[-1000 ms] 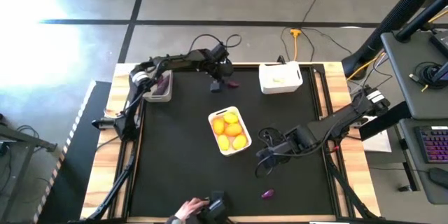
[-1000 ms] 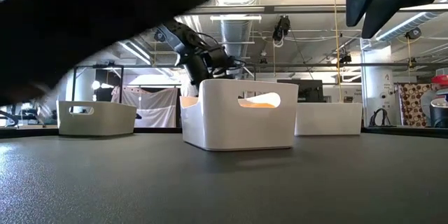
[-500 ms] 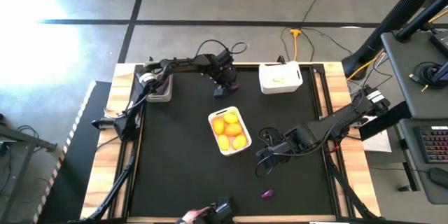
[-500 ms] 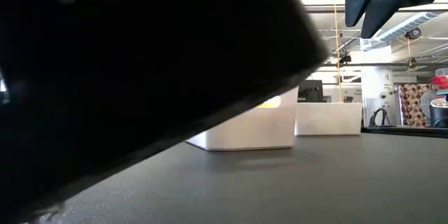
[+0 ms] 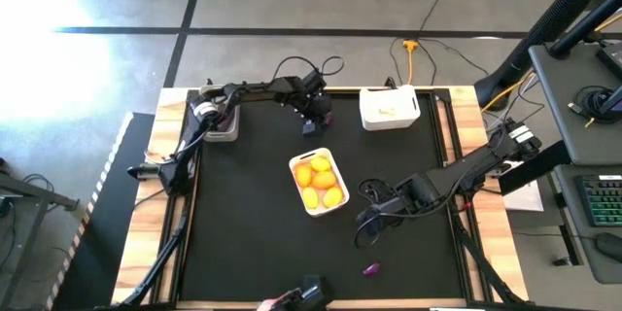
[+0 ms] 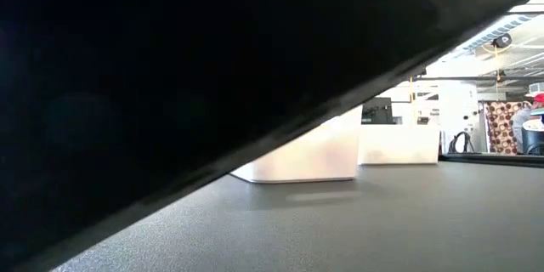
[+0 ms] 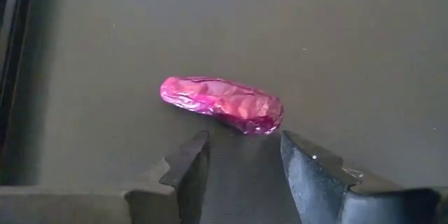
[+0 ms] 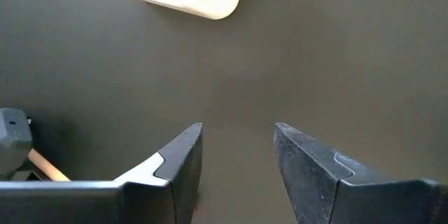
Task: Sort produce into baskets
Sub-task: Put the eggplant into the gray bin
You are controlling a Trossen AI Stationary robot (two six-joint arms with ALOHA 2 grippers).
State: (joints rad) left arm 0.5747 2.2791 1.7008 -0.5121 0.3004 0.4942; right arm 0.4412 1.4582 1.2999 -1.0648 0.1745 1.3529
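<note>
- Your left gripper (image 7: 241,157) hovers with fingers spread just short of the purple vegetable (image 7: 221,104).
- That vegetable is elongated, crinkled, glossy magenta, lying flat on the table (image 7: 350,42).

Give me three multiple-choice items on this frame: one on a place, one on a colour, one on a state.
1. The centre basket holds:
A. yellow and orange fruit
B. garlic
C. nothing

2. The piece before the left hand is:
A. green
B. white
C. shiny purple-pink

3. The right hand is:
A. clamping a fruit
B. open over bare mat
C. inside a basket

Key: 1 A, the high view shows the fruit in it. 2 C, the left wrist view shows its foil-like skin. 3 B, only black mat lies between its fingers.
</note>
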